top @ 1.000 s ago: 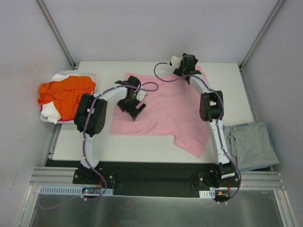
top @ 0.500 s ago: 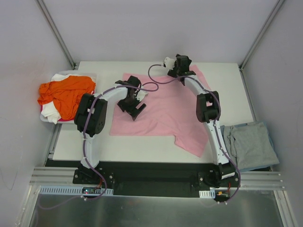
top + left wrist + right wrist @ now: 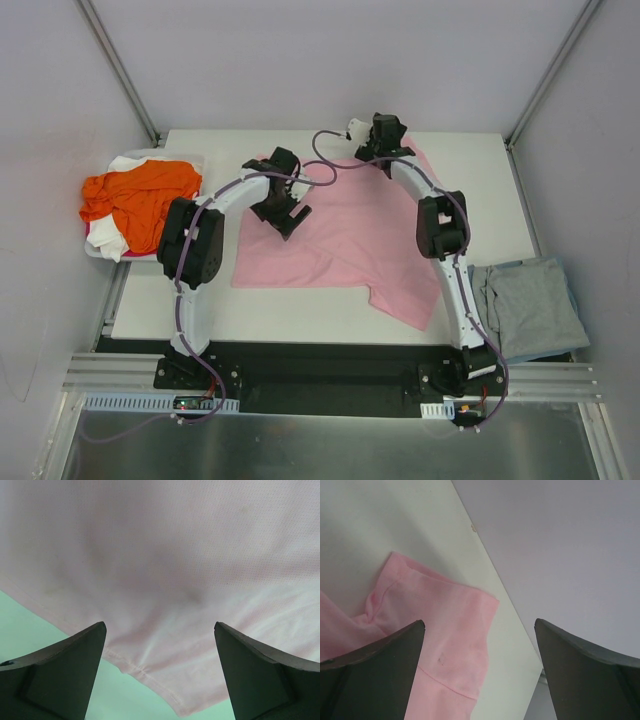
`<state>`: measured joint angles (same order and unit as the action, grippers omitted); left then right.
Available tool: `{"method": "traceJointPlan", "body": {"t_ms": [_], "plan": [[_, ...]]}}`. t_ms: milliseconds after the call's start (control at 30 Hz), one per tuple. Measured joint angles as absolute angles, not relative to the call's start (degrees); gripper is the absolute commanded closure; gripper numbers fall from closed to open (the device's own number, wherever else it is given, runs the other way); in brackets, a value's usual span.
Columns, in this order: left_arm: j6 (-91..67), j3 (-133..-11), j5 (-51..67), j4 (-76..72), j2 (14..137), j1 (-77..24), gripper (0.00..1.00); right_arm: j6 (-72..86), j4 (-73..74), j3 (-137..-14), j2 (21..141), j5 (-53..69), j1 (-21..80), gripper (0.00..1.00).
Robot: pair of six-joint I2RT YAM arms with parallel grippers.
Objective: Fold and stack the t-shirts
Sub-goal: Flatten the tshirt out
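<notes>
Light pink t-shirt (image 3: 345, 235) spread flat at the middle of the table (image 3: 470, 170). Left gripper (image 3: 160, 625) hangs over its left edge, right gripper (image 3: 480, 622) over its far sleeve — both with jaws spread wide, holding nothing. Orange t-shirt (image 3: 140, 195) heaped on a white t-shirt (image 3: 105, 240) at far left; grey-blue t-shirt (image 3: 530, 305) at near right.

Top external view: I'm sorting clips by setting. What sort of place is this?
Probably a lab test cell: plain panel walls on aluminium struts, two arms bolted to a base plate, a table with a pink t-shirt spread out.
</notes>
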<state>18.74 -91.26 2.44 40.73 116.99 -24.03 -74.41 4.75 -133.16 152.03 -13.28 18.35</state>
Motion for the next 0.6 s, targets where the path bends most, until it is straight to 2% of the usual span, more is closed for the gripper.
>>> {"method": "traceJointPlan", "body": {"t_ms": [333,433,600], "plan": [[19.3,-95.8,2.0,40.8,117.0,-24.0,0.1,-71.4,7.2,-129.7,146.0,-15.9,18.2,0.03],[19.7,-100.3,0.9,40.0,117.6,-23.8,0.1,-67.3,11.7,-124.9,140.5,-16.0,18.2,0.03],[20.2,-108.9,-0.6,36.0,120.9,-22.1,0.1,-58.4,23.3,-109.1,125.7,-11.9,18.3,0.03]]}}
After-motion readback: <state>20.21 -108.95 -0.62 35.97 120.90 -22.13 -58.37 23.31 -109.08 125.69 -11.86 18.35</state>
